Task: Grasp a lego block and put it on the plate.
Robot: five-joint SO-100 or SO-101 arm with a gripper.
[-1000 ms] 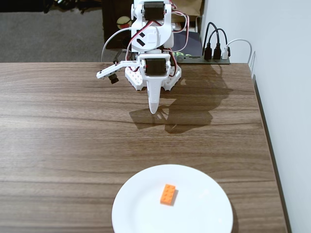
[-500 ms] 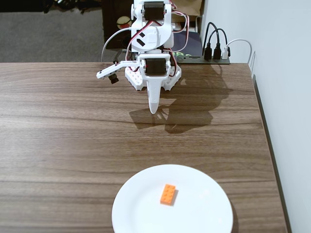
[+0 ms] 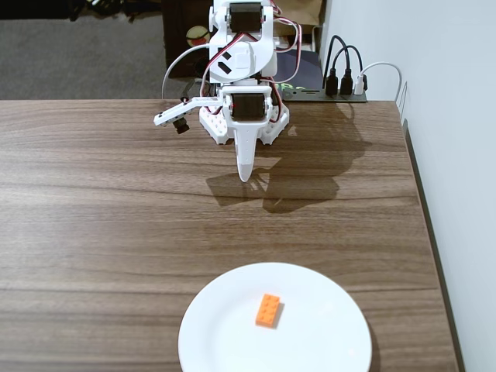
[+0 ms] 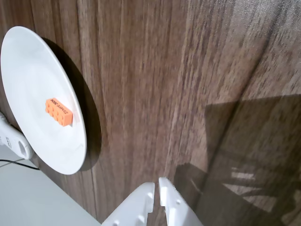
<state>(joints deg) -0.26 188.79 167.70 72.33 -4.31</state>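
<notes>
Fixed view shows the lego block (image 3: 269, 310) lying flat on the plate (image 3: 325, 341), a little left of the plate's middle, studs up and angled slightly off the table's grain. The plate's near edge is cut off by the bottom of the frame, so its full round is not seen. It sits on the wooden table (image 3: 116, 232) near the front, well apart from the arm at the far edge. The gripper (image 3: 245, 174) hangs folded back by the arm's base, tip pointing down over the wood, holding nothing. From the wrist view its two white fingertips (image 4: 146, 197) stand almost together with only a thin slit between them, and their roots are cropped by the lower edge. There the block (image 4: 59, 112) and plate (image 4: 28, 61) appear at far left, both whole within the frame.
</notes>
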